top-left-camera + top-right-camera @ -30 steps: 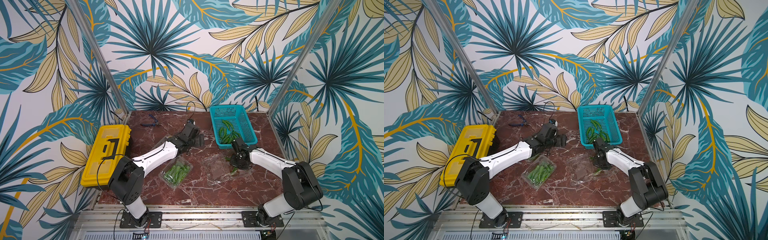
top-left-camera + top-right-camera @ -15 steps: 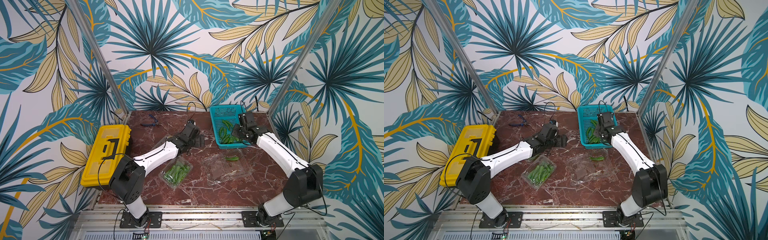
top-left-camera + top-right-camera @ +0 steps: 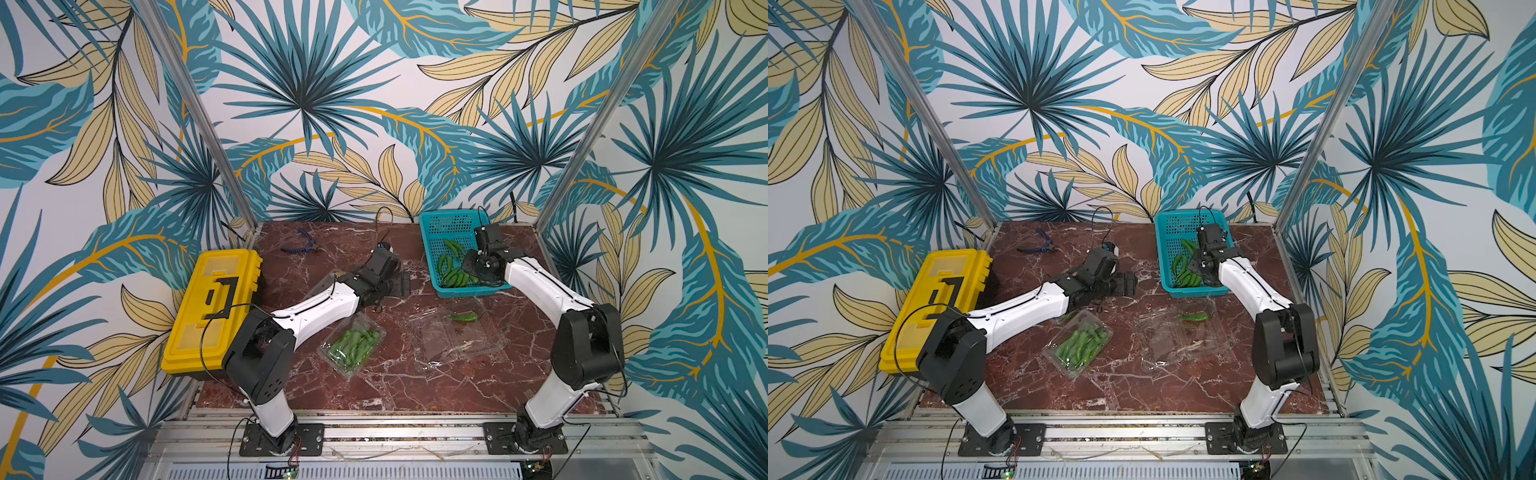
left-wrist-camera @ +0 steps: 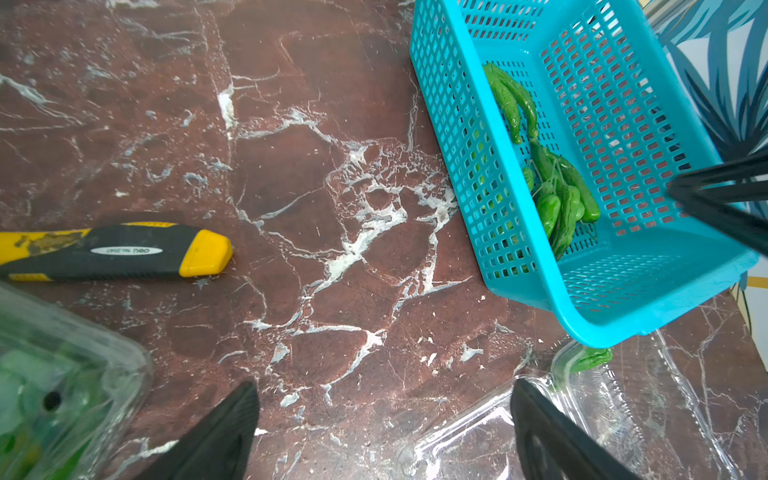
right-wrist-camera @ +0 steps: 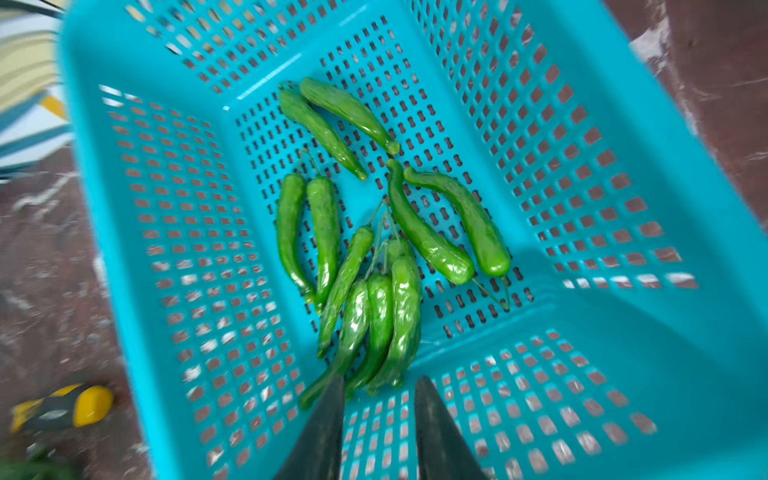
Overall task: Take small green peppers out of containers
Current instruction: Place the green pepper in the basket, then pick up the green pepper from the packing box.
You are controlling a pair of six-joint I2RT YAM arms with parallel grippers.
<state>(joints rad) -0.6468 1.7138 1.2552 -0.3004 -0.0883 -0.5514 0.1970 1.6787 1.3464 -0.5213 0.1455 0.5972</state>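
Observation:
Several small green peppers lie loose in the teal basket. My right gripper hangs over the basket's near end in both top views, jaws a little apart with nothing between them. A clear container full of peppers sits at the table's middle. To its right an opened clear container holds a single pepper. My left gripper hovers open and empty above bare marble between the two containers, and one finger overlaps the opened container's edge.
A yellow toolbox stands along the left edge. Blue-handled pliers lie at the back. A yellow and black utility knife lies on the marble near my left gripper. Metal frame posts rise at both back corners.
My right arm has swung from the opened container up and back to the basket, and its jaws have parted there. The left arm has stayed where it was.

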